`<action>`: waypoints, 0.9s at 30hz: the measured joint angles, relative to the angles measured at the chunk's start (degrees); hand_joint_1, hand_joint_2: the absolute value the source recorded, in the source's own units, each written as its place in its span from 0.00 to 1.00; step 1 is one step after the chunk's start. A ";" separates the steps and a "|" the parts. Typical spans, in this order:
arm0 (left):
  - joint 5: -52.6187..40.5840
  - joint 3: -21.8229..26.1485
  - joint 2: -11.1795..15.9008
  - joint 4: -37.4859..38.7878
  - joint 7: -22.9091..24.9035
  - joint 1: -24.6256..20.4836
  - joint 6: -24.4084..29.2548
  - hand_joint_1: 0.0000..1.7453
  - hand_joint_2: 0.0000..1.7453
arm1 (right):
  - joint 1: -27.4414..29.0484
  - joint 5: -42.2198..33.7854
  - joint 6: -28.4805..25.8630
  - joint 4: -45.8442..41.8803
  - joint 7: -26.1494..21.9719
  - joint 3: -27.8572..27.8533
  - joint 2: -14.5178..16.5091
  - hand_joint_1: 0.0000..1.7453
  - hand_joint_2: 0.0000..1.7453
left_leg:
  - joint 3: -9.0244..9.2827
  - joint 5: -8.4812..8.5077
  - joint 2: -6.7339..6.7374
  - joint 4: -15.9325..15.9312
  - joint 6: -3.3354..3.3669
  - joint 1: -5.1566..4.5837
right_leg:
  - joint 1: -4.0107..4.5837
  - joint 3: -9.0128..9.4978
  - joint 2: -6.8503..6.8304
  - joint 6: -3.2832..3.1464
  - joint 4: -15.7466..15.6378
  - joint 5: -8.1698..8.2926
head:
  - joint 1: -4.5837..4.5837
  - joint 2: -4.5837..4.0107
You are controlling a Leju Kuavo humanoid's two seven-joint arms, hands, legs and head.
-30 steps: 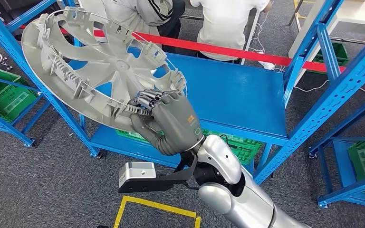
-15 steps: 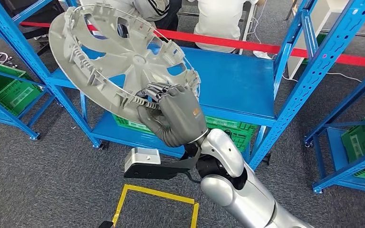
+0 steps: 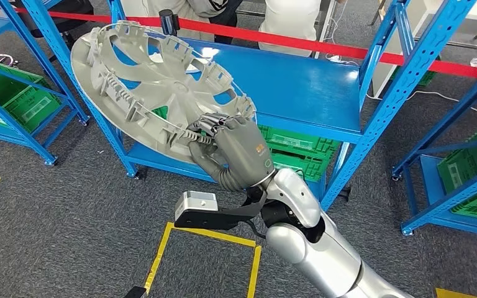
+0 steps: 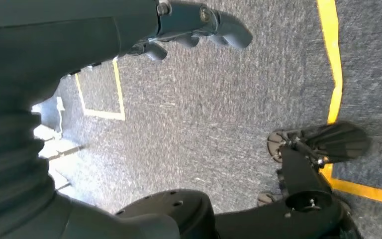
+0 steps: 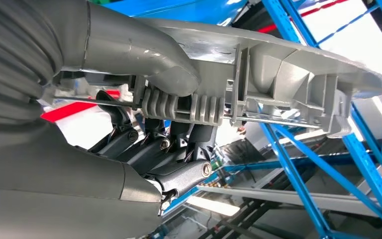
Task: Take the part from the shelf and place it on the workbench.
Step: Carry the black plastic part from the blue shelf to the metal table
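1. The right hand (image 3: 239, 152) is gripping the rim of a grey wheel cover (image 3: 155, 93), with the thumb (image 5: 144, 55) pressing one face and the fingers (image 5: 179, 144) curling under the other.
2. The wheel cover is tilting in the air in front of the blue shelf (image 3: 310, 93), clear of its boards.
3. The left hand (image 4: 189, 30) is hanging over the grey carpet (image 4: 219, 114), holding nothing, fingers loosely curled.
4. Green crates (image 3: 298, 155) are sitting on the lower shelf board.

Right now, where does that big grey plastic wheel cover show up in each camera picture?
Head view: the grey plastic wheel cover fills the upper left, its rim gripped by the right hand.
Left wrist view: not in it.
Right wrist view: its ribbed rim crosses the top.
Shared landmark: the blue metal shelf frame.
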 joint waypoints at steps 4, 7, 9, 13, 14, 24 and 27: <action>-0.78 0.00 -0.07 0.02 0.20 -0.49 -0.05 0.00 1.00 | 0.23 0.78 -1.20 0.05 0.39 -0.11 -0.46 1.00 1.00 | -0.71 2.12 0.17 -0.49 -1.31 0.12 | 0.52 3.23 -0.11 -1.20 -6.58 -0.64 | 0.22 0.00; -1.24 -0.03 0.00 0.08 0.50 -0.59 -0.07 0.00 1.00 | 0.44 1.51 -1.67 -0.03 1.27 -0.14 -0.56 1.00 1.00 | -2.11 -1.93 -0.07 2.51 -2.16 0.19 | -0.14 1.54 -0.31 -2.28 -7.32 1.75 | 0.18 0.00; -1.39 -0.04 0.00 0.08 0.61 -0.61 -0.09 0.00 1.00 | 0.83 1.87 -1.70 -0.08 1.62 -0.14 -0.57 1.00 1.00 | -3.65 -7.55 -0.17 9.15 -2.78 0.47 | -0.22 -0.02 -0.33 -2.47 -7.32 3.16 | 0.03 0.00; -1.46 -0.04 0.12 0.08 0.66 -0.58 -0.05 0.00 1.00 | 1.78 1.99 -1.68 -0.08 1.83 -0.14 -0.60 1.00 1.00 | -0.81 -6.47 -0.14 13.57 -3.89 1.22 | -0.56 -3.44 -0.38 -1.67 -7.08 5.70 | -0.01 0.00; -1.45 -0.04 0.15 0.06 0.61 -0.61 -0.04 0.00 1.00 | 1.84 1.99 -1.67 -0.08 1.88 -0.14 -0.60 1.00 1.00 | 2.09 -5.58 -0.14 10.11 -4.15 1.47 | -0.70 -4.18 -0.39 -1.33 -6.87 6.22 | -0.02 0.00; -1.48 -0.02 0.35 0.08 -1.52 -0.35 -0.04 0.00 1.00 | 2.07 3.55 -1.67 -0.32 0.69 0.29 -1.14 1.00 1.00 | 7.18 -5.64 -0.59 -1.02 -0.01 0.85 | -1.17 -10.22 -0.25 1.76 4.41 0.88 | 0.11 0.00; -1.49 -0.02 0.42 0.09 -2.33 -0.22 -0.05 0.00 1.00 | 2.57 4.24 -1.82 -0.32 0.58 0.48 -1.44 1.00 1.00 | 5.89 -4.80 -1.42 -0.84 0.03 0.65 | -1.10 -12.10 -0.16 1.67 11.31 -2.20 | 0.14 0.00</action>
